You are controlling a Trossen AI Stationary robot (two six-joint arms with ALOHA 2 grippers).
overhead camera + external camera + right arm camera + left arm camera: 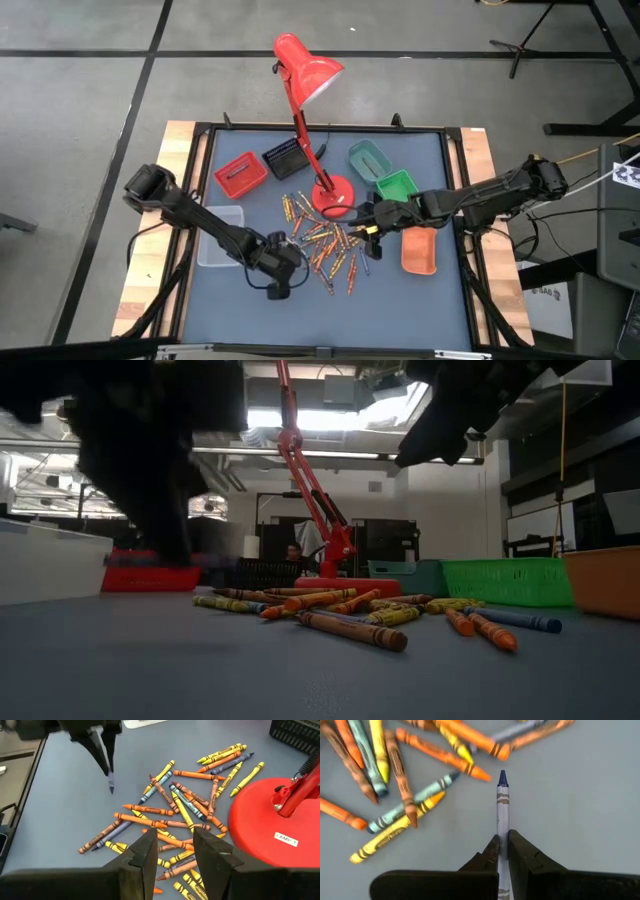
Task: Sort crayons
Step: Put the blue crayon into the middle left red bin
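Left gripper (502, 854) clamped on a blue crayon (502, 805), tip down, just off the pile's front-left side. Crayons (325, 240) scattered mid-table by the lamp (330, 190) base. Right gripper (172, 851) hovers over the pile, jaws apart, empty.

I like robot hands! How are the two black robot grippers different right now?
The left gripper is shut on a blue-grey paper-wrapped crayon; the right gripper is open and holds nothing. The left hangs beside the scattered crayon pile, the right over it. Both are dark and two-fingered.
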